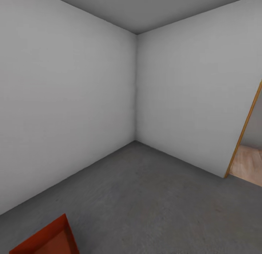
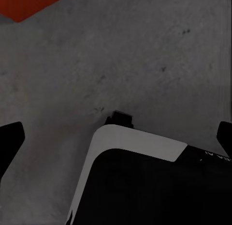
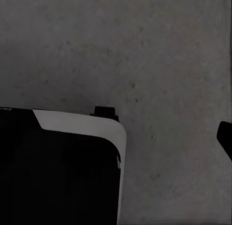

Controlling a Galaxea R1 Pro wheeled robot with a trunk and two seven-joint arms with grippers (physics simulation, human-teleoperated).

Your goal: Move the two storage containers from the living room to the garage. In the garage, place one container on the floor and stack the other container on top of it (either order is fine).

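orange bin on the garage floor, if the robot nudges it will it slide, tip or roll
The orange bin looks flat-bottomed and low with straight walls, so it would probably slide or scrape, not roll. The floor looks rough and speckled, so expect some drag; a push high on a wall might tilt it. Its thin walls suggest it is light, maybe slightly flexible.

A storage container (image 1: 51, 239) sat on the floor (image 1: 145, 195) at the near left of the head view — its far corner toward the left wall (image 1: 65, 101). Two walls met in a corner ahead; a doorway (image 1: 251, 152) lay at the far right — plank flooring (image 1: 249, 168) beyond it.
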